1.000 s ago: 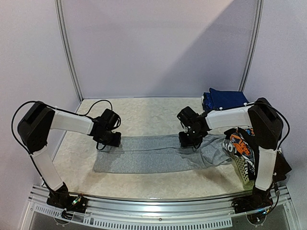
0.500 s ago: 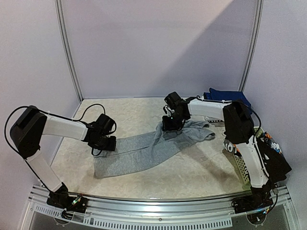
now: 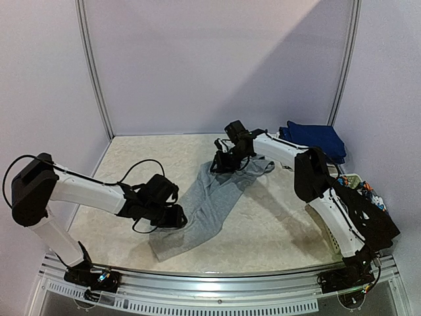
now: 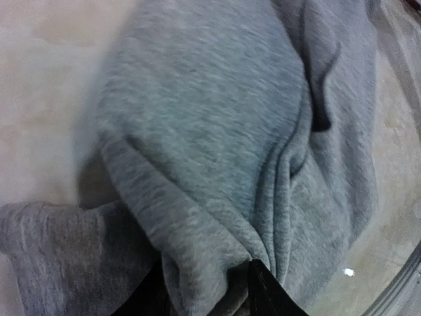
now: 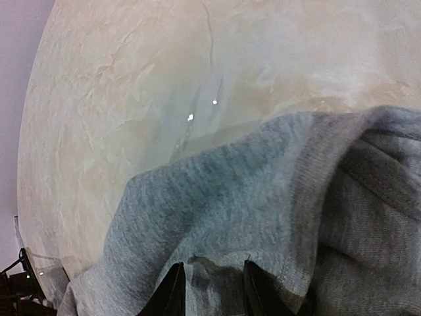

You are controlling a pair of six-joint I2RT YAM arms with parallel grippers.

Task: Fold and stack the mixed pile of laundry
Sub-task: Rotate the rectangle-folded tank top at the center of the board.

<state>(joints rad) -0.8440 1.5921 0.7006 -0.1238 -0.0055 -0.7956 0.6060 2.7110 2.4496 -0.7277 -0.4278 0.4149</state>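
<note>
Two claws have hold of one garment, and you can read the scene outward from the near edge of the table (image 3: pixel 276 237). Nearest, left of the middle, your left claw (image 3: pixel 173 217) is low over the surface and closed on the grey shirt (image 3: pixel 212 197). In its wrist view a thick bunched fold of grey knit is pinched between the black fingertips (image 4: pixel 264 293). From that grip a short tail of the shirt lies toward the near edge, and the rest runs as a long diagonal band across the table toward the far right. At the right edge, partly behind the right arm, sits a heap with a black cloth (image 3: pixel 380 227) and an orange-black-white printed piece (image 3: pixel 358 187) above it; what carries them I cannot make out. Farther back, past the middle, your right claw (image 3: pixel 222 162) is closed on the shirt's far end, the hem caught between its fingers in the wrist view. Folded navy blue pieces (image 3: pixel 314 137) rest in the far right corner.
</note>
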